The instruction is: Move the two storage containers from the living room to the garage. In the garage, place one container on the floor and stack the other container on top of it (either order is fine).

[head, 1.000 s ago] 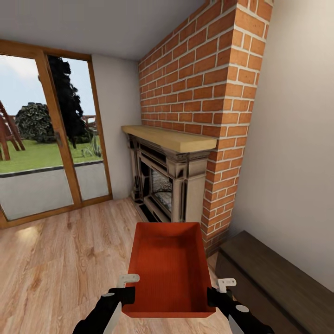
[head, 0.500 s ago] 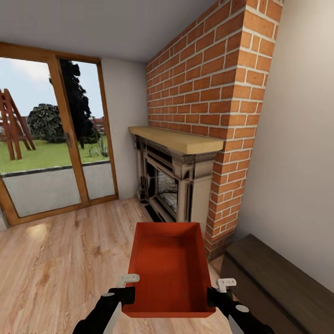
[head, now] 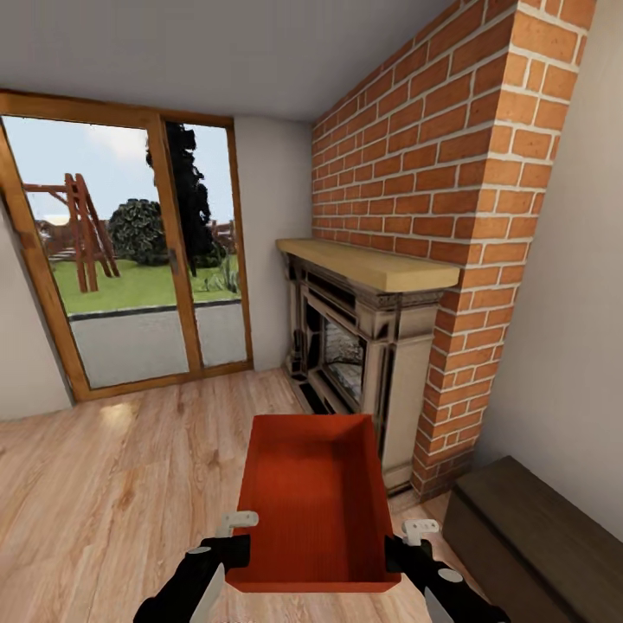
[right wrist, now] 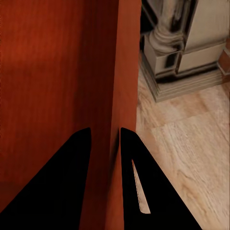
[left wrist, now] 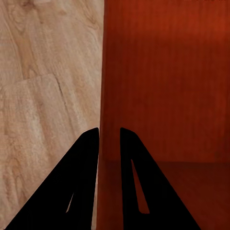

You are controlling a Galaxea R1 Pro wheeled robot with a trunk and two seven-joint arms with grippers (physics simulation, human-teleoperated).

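The step in hand is the carry: one orange-red, open-top rectangular plastic storage container [head: 313,502] is held up in front of the robot, above the light wood plank floor [head: 104,493] of the living room, and has yet to leave for the garage. The left tool [head: 230,551] pinches the container's left wall near its near corner; in the left wrist view its two black fingers [left wrist: 84,177] straddle the thin wall [left wrist: 101,96], one outside and one inside. The right tool [head: 400,554] pinches the right wall the same way, its fingers [right wrist: 79,167] closed on the rim. The bin looks level and empty.

Ahead stands the red brick fireplace [head: 433,199] with its pale wooden mantel [head: 372,264]; a glazed wooden-framed door [head: 130,260] lies to the left, and a long dark low cabinet [head: 536,536] runs along the right wall.

The next move, as I judge it, calls for turning the base away from the fireplace toward the garage while both grips hold evenly so the thin walls do not slip or twist.
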